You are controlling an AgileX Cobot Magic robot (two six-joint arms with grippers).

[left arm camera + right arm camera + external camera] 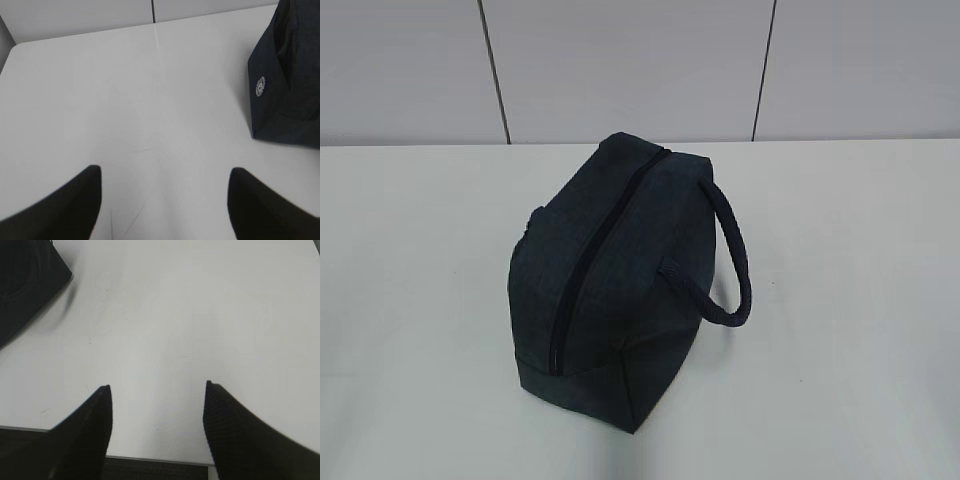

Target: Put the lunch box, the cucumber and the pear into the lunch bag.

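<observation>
The dark navy lunch bag (pixel 610 270) stands in the middle of the white table with its long zipper (pixel 595 265) shut along the top and a rope handle (pixel 735 265) hanging on its right side. A corner of the bag shows at the right of the left wrist view (pixel 287 85) and at the top left of the right wrist view (pixel 25 285). My left gripper (pixel 165 172) is open and empty over bare table left of the bag. My right gripper (pixel 157 387) is open and empty near the table's front edge. The lunch box, cucumber and pear are out of view.
The white table (pixel 840 380) ends at a grey panelled wall (pixel 620 60) behind the bag. The table's front edge (pixel 155 460) runs just under my right gripper. Neither arm shows in the exterior view.
</observation>
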